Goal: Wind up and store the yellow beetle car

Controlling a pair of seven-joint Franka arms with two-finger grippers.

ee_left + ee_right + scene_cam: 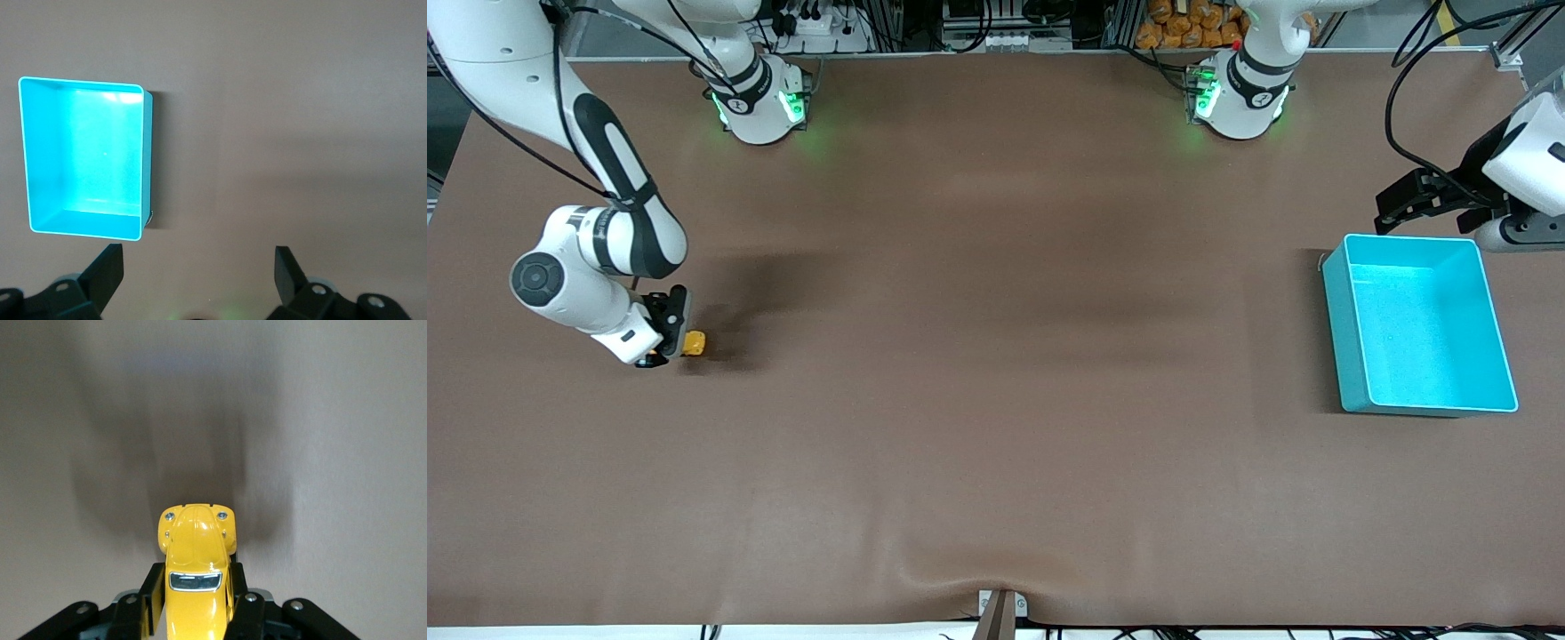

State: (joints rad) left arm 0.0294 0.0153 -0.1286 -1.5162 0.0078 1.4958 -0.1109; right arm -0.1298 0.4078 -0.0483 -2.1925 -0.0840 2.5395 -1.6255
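- The right gripper [665, 342] is down low near the right arm's end of the table [978, 373].
- Its two black fingers [152, 593] squeeze the sides of the yellow beetle car [693, 342], so the claw is clenched on the toy.
- In the right wrist view, the car [195, 577] pokes out from between the fingers, with its round nose and two small headlights pointing away from the wrist.
- I cannot tell if the car's wheels touch the brown table.
- The middle of the table is bare brown cloth.
- The turquoise bin [1343, 311] sits toward the left arm's end of the table, well apart from the car.
- The left gripper [1392, 204] hangs up in the air over the table just beside the bin and waits.
- Its fingers [107, 270] are spread wide and hold nothing.
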